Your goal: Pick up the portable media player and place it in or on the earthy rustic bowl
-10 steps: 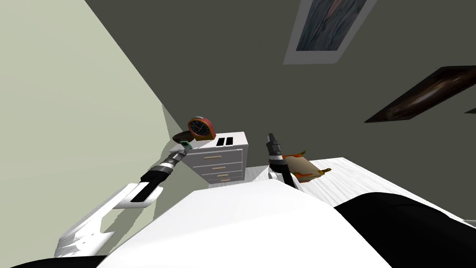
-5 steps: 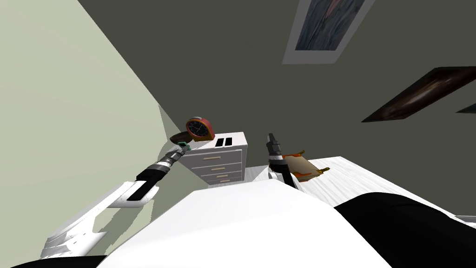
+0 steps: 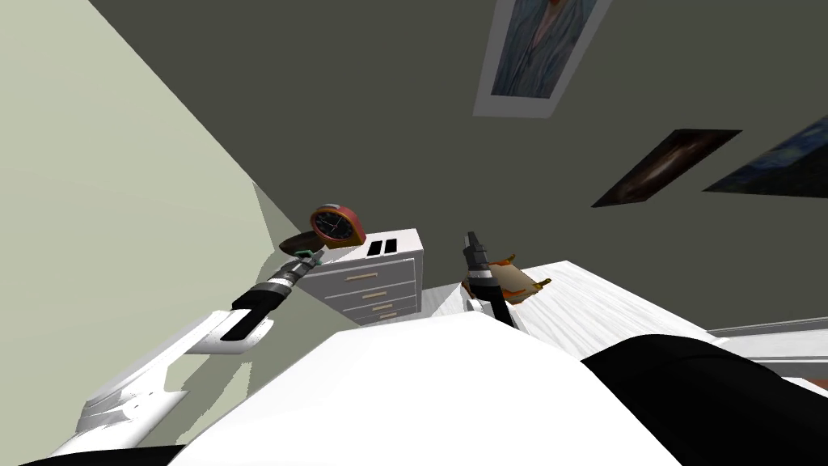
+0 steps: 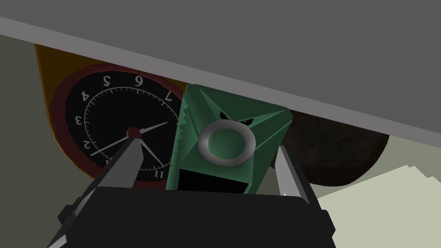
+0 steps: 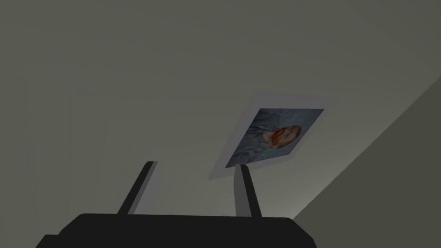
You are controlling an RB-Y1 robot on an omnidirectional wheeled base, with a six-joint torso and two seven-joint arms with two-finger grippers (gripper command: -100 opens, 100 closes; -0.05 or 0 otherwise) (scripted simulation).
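Portable media player, green with a pale ring on its face, is being carried between the blades of the left gripper, at the far left of the scene beside the white dresser. The blades are being held wide, one against each side of the player, whose long axis is running out along them. The dark brown bowl is sitting on the dresser's left corner, just beyond the fingertips and slightly left. The red-rimmed clock is standing just beside it on the right. The left arm is judged much the nearer to the bowl. Further right, the right gripper is being held raised near the bed, its blades parted on nothing. Against the earlier frames the whole head view is shifted, so the head is being turned. The player is being kept just short of the bowl, perhaps slightly closer.
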